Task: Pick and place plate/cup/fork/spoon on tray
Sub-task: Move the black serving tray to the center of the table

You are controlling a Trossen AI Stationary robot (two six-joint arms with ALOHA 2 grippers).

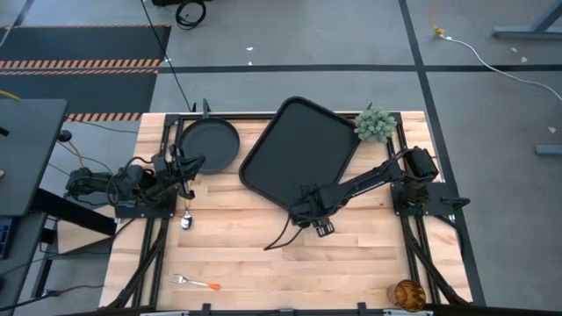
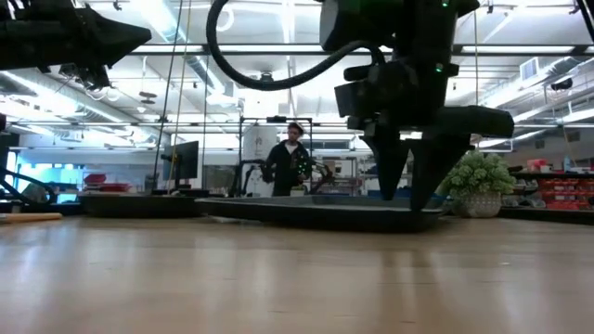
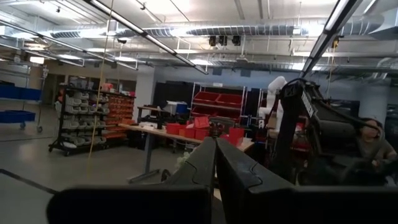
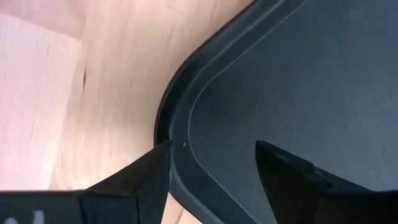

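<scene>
High view: right gripper (image 1: 313, 219) spread wide astride the tray (image 1: 303, 145) rim at its near corner, tray flat mid-table. Left gripper (image 1: 189, 167), pinched empty, hovers beside the plate (image 1: 209, 145).

The right arm reaches from its base at 3 o'clock toward the middle of the tabletop, wrist bent down, and the right gripper (image 1: 318, 221) hangs low with its fingers (image 4: 134, 180) spread wide. The left arm sits folded at 9 o'clock, the left gripper (image 1: 186, 168) raised, fingers apparently pressed together.
</scene>
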